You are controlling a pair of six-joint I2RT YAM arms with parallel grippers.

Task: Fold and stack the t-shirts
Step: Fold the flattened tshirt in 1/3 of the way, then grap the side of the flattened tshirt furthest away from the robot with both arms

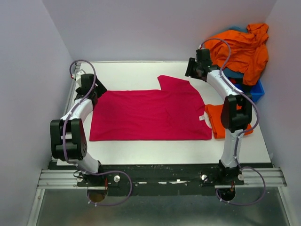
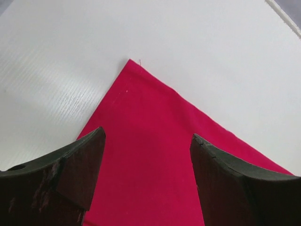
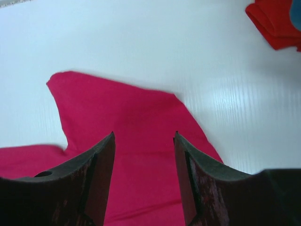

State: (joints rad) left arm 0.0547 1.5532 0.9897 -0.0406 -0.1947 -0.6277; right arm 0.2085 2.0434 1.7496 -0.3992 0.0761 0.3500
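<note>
"Black fingers, scuffed and chipped at the edges. How do they stand?"

"Left pair spread wide, right pair part open, nothing pinched. My left gripper (image 2: 146, 134) is over the far-left part of the magenta t-shirt (image 1: 150, 115), with one pointed corner of the cloth just ahead of the tips. My right gripper (image 3: 144, 134) is over the far-right part, at the sleeve. I cannot tell whether either one touches the cloth."

"The shirt itself?"

"Matte knit, smooth, hardly a wrinkle. It lies flat mid-table as a broad rectangle, with one short sleeve jutting toward the far side. Small white mark at its right edge."

"Further out?"

"Just beside that right edge lies a folded orange t-shirt (image 1: 216, 120), partly hidden by my right arm. Behind it, in the far-right corner, sits a blue bin (image 1: 256, 89) of hard plastic. A crumpled orange heap (image 1: 242, 47) is piled above its rim, and a scrap of teal cloth (image 1: 237, 29) peeks out behind."

"Surface?"

"White table (image 1: 141, 73), finely ribbed like corrugated sheet and slightly glossy under the light."

"Room?"

"Pale lilac walls (image 1: 141, 28) close on three sides, plain and flat. At the near edge, a ribbed metal rail (image 1: 160, 178) carries both my bases, cables looping beneath it."
</note>
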